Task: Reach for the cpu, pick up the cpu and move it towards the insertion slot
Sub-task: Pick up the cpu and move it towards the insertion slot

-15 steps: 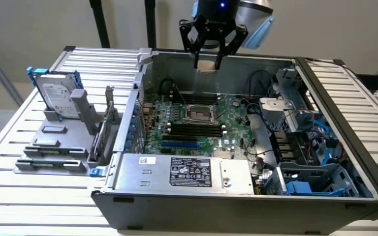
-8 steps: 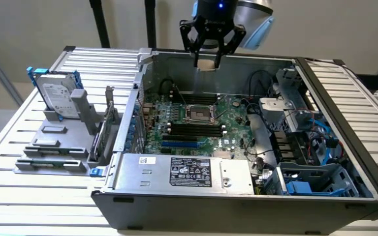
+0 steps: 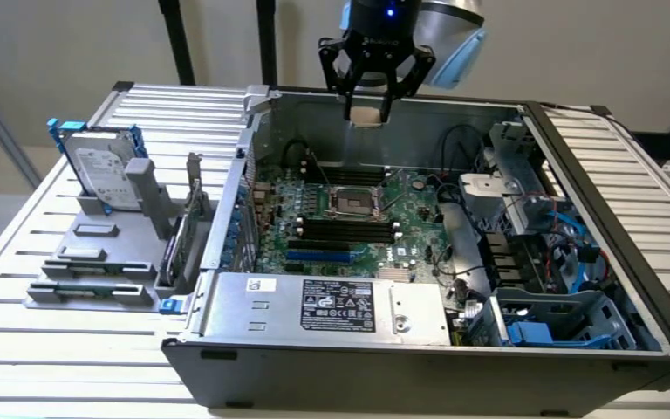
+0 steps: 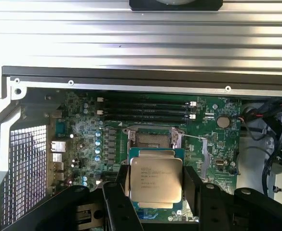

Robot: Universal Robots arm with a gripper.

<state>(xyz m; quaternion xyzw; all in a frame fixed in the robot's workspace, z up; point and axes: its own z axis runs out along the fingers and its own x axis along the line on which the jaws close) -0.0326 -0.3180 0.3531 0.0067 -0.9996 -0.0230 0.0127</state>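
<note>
Gripper [image 3: 366,106] above open computer case [image 3: 614,262], fingers [image 4: 120,190] clamped on cpu [image 4: 156,179]; cpu held aloft, apart from insertion slot [image 3: 355,202] at 12 o'clock below on motherboard [image 3: 411,196]

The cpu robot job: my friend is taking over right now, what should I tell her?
Gripper: shut on the cpu, held up above the open computer case.
Insertion slot: on the green board inside the case, below the gripper, nothing in it.
Done: the cpu is picked up and carried over the case.
Left: bringing the cpu the rest of the way to the slot.
</note>
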